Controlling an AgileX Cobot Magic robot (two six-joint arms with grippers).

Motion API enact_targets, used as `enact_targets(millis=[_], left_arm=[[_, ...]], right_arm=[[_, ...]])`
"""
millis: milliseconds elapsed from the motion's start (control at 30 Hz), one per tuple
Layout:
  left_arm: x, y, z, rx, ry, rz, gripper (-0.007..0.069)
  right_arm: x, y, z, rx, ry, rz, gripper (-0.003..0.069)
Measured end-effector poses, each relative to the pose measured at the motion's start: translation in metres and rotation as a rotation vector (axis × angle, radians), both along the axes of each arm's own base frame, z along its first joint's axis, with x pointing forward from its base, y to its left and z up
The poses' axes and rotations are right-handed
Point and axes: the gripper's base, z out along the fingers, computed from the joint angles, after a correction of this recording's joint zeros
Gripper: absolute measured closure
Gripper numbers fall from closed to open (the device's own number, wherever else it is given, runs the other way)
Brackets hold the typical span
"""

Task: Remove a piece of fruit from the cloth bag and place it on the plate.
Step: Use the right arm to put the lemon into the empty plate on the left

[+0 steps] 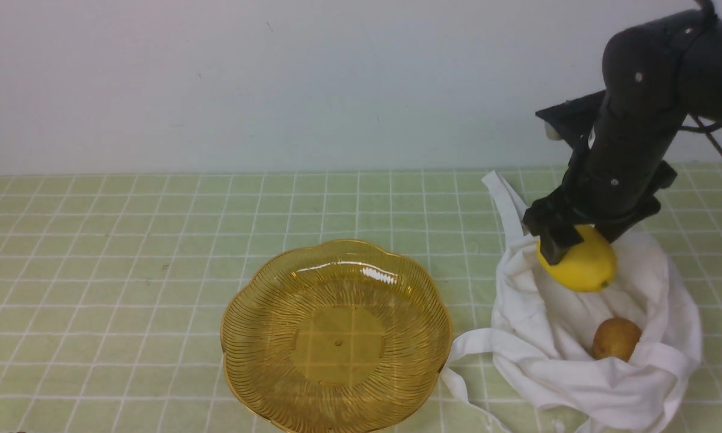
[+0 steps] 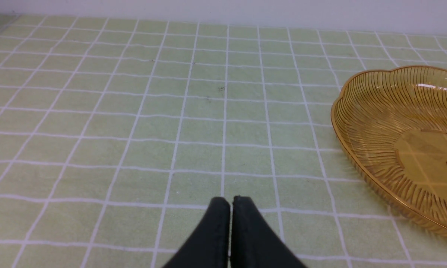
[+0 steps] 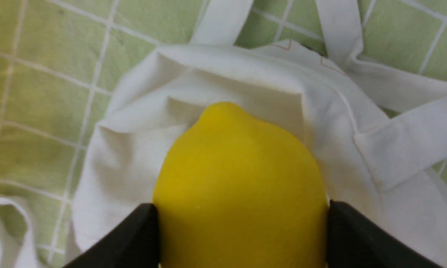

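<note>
My right gripper (image 1: 577, 243) is shut on the yellow lemon (image 1: 580, 264) and holds it above the open white cloth bag (image 1: 656, 300) at the right. In the right wrist view the lemon (image 3: 238, 178) sits between both black fingers (image 3: 134, 234) with the bag (image 3: 141, 141) below. The amber ribbed plate (image 1: 259, 313) lies empty at the front centre, left of the bag. It also shows in the left wrist view (image 2: 361, 111). My left gripper (image 2: 230, 203) is shut and empty over bare cloth, left of the plate; it is out of the front view.
A small round brown fruit (image 1: 616, 338) lies inside the bag. The bag's strap handles (image 1: 475, 343) trail toward the plate and toward the back (image 1: 505, 204). A green checked tablecloth (image 1: 126, 252) covers the table. A white wall stands behind.
</note>
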Motion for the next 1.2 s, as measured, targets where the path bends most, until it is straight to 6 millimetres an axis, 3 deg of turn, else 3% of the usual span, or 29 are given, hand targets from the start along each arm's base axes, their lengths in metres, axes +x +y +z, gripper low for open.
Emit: enact_targets(millis=[167,333,467,633,733,833,967,1200], left_arm=[[0.0,0.0,0.0,0.0,0.0,0.0,0.0632],[0.0,0.0,0.0,0.0,0.0,0.0,0.0632],[0.0,0.0,0.0,0.0,0.0,0.0,0.0632],[0.0,0.0,0.0,0.0,0.0,0.0,0.0632],[0.0,0.0,0.0,0.0,0.0,0.0,0.0632],[0.0,0.0,0.0,0.0,0.0,0.0,0.0632],[0.0,0.0,0.0,0.0,0.0,0.0,0.0632],[0.0,0.0,0.0,0.0,0.0,0.0,0.0632]], right_arm=[[-0.018,0.014,0.033,0.212,-0.013,0.038,0.0142],[-0.029,0.057,0.041,0.466,-0.015,0.236,0.0142],[-0.035,0.108,0.026,0.557,-0.038,0.41,0.0142],[-0.038,0.137,0.002,0.557,-0.027,0.462,0.0142],[-0.036,0.156,-0.024,0.541,-0.02,0.473,0.0142],[-0.033,0.159,-0.036,0.533,-0.018,0.464,0.0126],[-0.028,0.161,-0.051,0.513,-0.004,0.449,-0.0007],[-0.027,0.157,-0.048,0.467,0.016,0.441,-0.0022]])
